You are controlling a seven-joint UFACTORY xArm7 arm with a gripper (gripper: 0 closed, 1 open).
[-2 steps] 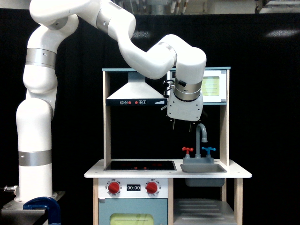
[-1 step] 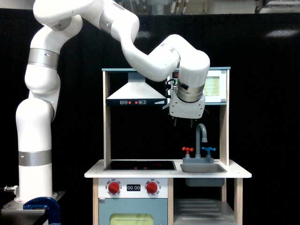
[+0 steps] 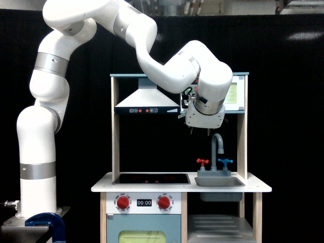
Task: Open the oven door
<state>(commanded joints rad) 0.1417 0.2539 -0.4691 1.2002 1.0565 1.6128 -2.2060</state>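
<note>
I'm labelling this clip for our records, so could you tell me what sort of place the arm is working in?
Probably a lab or test bench: a toy play kitchen stands against a black backdrop, with a white robot arm on a base fixed by a blue clamp. The kitchen has a grey tap and red knobs.

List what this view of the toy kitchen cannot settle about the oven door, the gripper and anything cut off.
- Oven door: the bottom edge cuts off part of it in the exterior view; its handle is hidden, so open or closed is unclear.
- Gripper: only short tips show below the wrist housing, too small to tell open or shut.
- Lower blue-grey door: cut off by the bottom edge.
- Dial labels beside the red knobs: too small to read.
</note>
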